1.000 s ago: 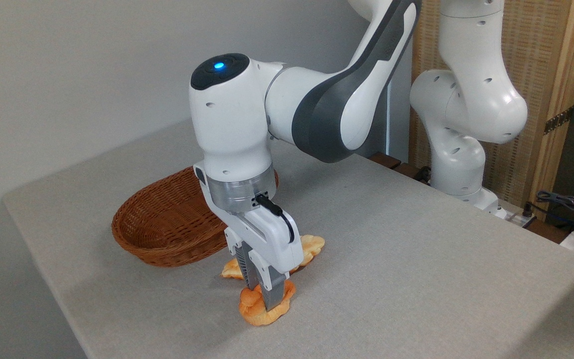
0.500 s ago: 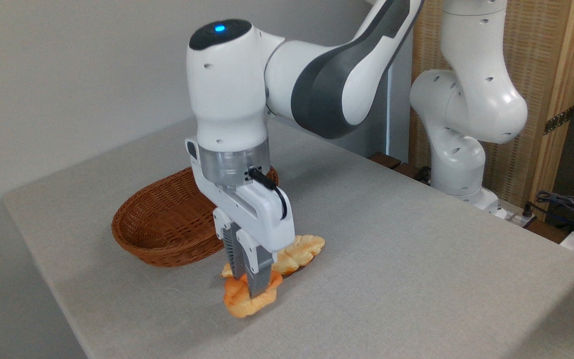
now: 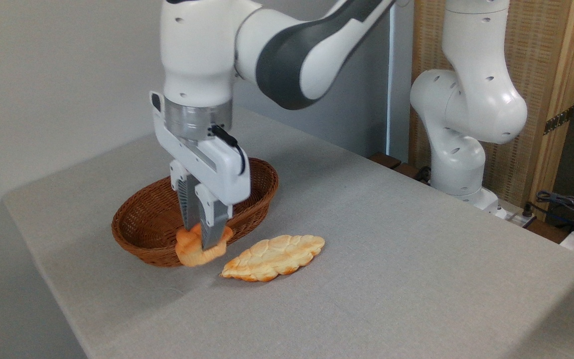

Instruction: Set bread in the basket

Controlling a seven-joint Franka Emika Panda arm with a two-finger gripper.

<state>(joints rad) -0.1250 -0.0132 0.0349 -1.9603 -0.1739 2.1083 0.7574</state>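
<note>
The gripper (image 3: 201, 239) is clenched on the bread (image 3: 193, 252), its two fingers (image 3: 213, 229) pinching the bun from above across its knotted top; the bun hangs clear of the table (image 3: 391, 259), in front of the near wall of the basket (image 3: 140, 239), and its lower edge reads about level with the basket's foot from this angle, so whether it has yet cleared the braided rim is hard to tell.

The bun looks light and soft; it seems to bulge a little either side of the fingers, which suggests it gives under pressure and would dent or tear if squeezed harder; a hold across its thick middle, as here, seems the sound one, since the swirled surface offers ridges to bite on and little to slip.

The flat leaf-shaped loaf (image 3: 273, 258) lies on the table just beside the basket, to the right of it and near the hanging bun but apart from it; the basket's hollow appears empty and is far wider than the bun, so there is ample room to lower it; the rim is likely the one edge to mind, and the table's left edge lies near the basket on its left.
</note>
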